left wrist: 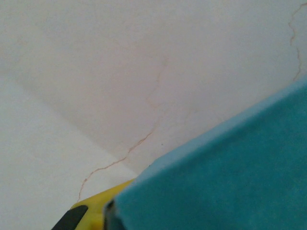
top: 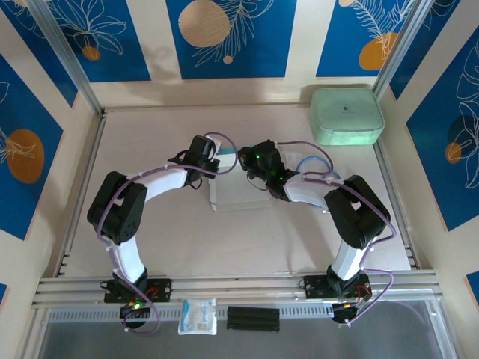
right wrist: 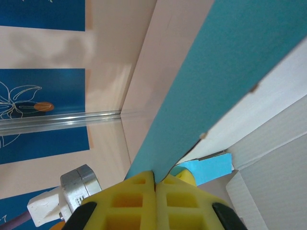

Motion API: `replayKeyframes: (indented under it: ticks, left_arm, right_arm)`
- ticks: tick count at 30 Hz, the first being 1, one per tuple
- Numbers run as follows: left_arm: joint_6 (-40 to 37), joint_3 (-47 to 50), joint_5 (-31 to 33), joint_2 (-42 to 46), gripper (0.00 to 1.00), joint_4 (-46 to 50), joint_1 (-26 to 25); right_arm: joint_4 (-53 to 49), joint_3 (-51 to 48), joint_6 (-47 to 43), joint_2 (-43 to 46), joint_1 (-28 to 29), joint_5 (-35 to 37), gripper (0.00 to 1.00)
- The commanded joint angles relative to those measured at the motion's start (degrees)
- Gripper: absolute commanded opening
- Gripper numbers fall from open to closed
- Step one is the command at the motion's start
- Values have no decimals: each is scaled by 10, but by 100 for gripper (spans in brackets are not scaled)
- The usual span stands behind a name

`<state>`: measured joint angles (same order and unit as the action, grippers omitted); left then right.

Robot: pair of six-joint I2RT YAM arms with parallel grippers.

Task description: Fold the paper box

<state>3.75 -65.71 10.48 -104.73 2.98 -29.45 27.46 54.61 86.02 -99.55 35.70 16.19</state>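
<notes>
Folding stands part-done, I judge: paper box [top: 236,196] lies mid-table [top: 150,224], my right hand [right wrist: 154,179] pinched tight on its blue flap. Left hand [top: 215,157] is at the box's far left corner, grip indeterminate. Next move calls for creasing that flap inward.

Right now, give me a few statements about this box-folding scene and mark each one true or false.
1. The right arm's jaws are closed on a blue flap of the paper box. True.
2. The mint-green case sits at the table's near left corner. False: it sits at the far right corner.
3. The white packet lies on top of the paper box. False: it lies at the near edge, well apart from the box.
4. The paper box rests near the middle of the table. True.
</notes>
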Motion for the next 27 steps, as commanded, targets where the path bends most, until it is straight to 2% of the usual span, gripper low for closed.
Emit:
replayKeyframes:
  ticks: [1,8,12,18,21,23,27]
  left_arm:
    - [54,-17,47,-18,13,23,0]
    - [76,-26,95,-29,11,36,0]
    - [103,-37,124,-36,16,48,0]
    - [126,-57,133,-51,16,69,0]
    - [140,-68,150,-57,11,81,0]
    - [148,-75,161,-60,1,92,1]
    - [156,-82,168,-63,0,98,0]
  right_arm:
    - [-42,7,-1,11,-1,17,1]
    - [-51,12,2,10,0,18,1]
    - [-49,13,7,6,0,19,1]
    - [-50,14,1,6,1,19,1]
    - [-53,13,0,8,1,20,1]
    - [-54,13,0,8,1,20,1]
    - [-56,15,0,7,2,20,1]
